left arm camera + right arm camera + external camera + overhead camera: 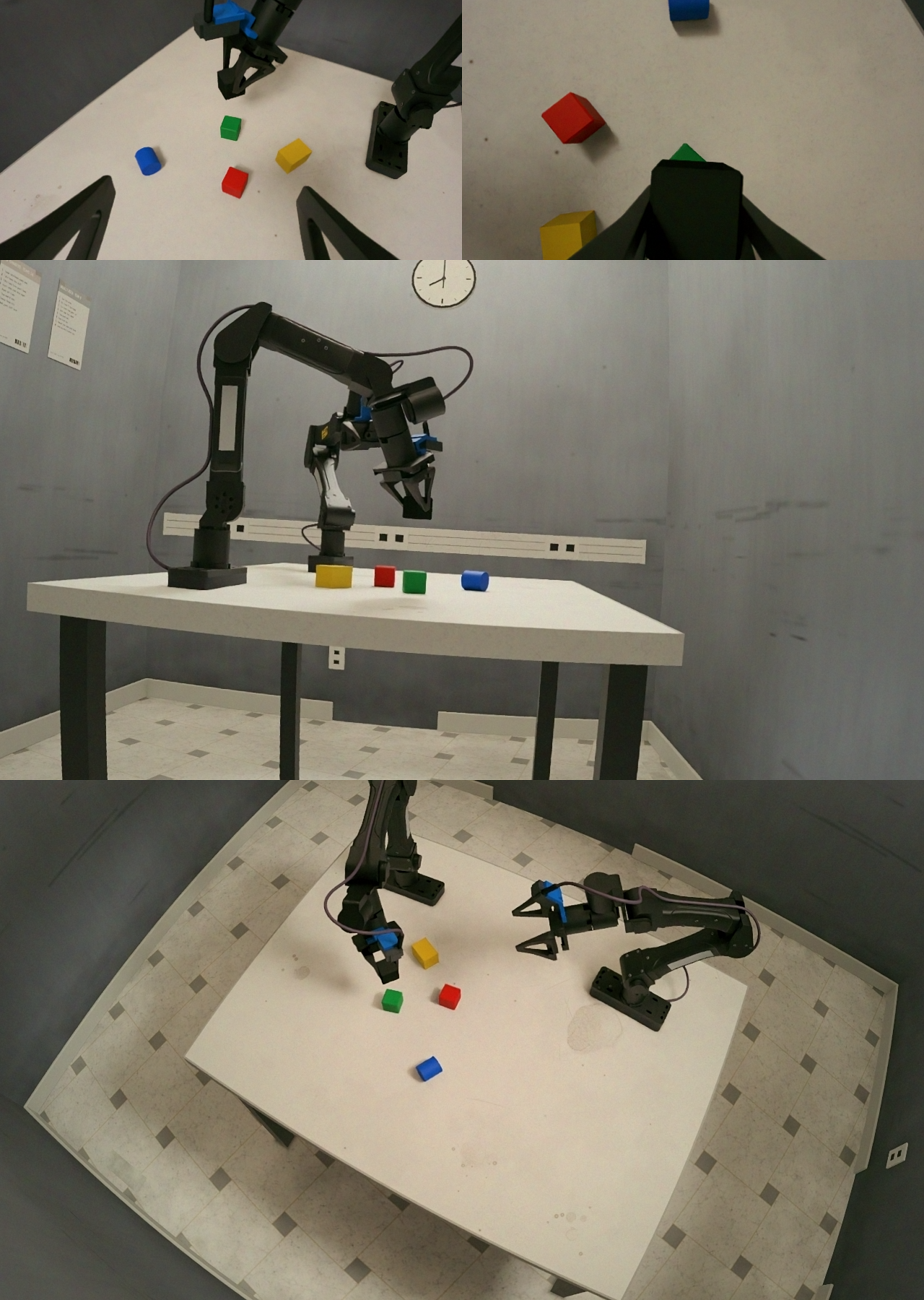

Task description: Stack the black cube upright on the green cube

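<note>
The green cube (392,1000) sits on the white table, and it also shows in the left wrist view (230,128). My right gripper (385,963) is shut on the black cube (231,86) and holds it well above the table, just behind the green cube. In the right wrist view the black cube (696,206) fills the space between the fingers and hides most of the green cube (686,153) below it. In the side view the black cube (416,508) hangs high over the green cube (413,581). My left gripper (526,929) is open and empty, raised over the table's far side.
A yellow cube (424,952), a red cube (449,996) and a blue cylinder lying on its side (428,1068) stand around the green cube. The arm bases (423,888) (629,1004) are bolted to the table's far part.
</note>
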Robot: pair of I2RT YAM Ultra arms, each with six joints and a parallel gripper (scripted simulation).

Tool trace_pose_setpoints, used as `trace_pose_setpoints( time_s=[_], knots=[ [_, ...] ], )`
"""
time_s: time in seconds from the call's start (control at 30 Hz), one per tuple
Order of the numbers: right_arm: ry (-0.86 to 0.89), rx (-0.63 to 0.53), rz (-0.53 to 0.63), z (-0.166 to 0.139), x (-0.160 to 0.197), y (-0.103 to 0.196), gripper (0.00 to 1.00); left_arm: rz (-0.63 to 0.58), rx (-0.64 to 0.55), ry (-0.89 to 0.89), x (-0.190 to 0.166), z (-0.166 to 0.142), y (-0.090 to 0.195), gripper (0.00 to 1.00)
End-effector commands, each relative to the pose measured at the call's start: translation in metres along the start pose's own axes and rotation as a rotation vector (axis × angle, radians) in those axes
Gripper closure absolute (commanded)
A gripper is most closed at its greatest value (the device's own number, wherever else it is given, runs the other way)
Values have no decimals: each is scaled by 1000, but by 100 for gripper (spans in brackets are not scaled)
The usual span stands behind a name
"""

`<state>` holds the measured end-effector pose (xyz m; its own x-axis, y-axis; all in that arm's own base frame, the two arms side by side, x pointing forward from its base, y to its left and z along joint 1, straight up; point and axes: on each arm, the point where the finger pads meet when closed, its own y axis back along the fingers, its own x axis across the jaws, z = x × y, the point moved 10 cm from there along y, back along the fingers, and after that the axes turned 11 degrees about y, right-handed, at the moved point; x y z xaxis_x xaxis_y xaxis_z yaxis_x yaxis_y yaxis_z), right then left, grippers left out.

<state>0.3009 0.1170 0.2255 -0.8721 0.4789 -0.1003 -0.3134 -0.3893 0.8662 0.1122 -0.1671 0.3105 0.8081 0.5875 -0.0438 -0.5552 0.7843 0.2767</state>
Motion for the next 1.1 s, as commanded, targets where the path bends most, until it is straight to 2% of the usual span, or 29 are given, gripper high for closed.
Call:
trace_pose_setpoints(
  time_s=[0.0, 1.07],
  knots=[
    [2, -17, 11, 0, -2, -7, 65, -2, -24, 1, 0, 4, 0, 0],
    [1, -16, 9, -36, 4, -61, 65, -2, -24, 1, 0, 4, 0, 0]
  ],
)
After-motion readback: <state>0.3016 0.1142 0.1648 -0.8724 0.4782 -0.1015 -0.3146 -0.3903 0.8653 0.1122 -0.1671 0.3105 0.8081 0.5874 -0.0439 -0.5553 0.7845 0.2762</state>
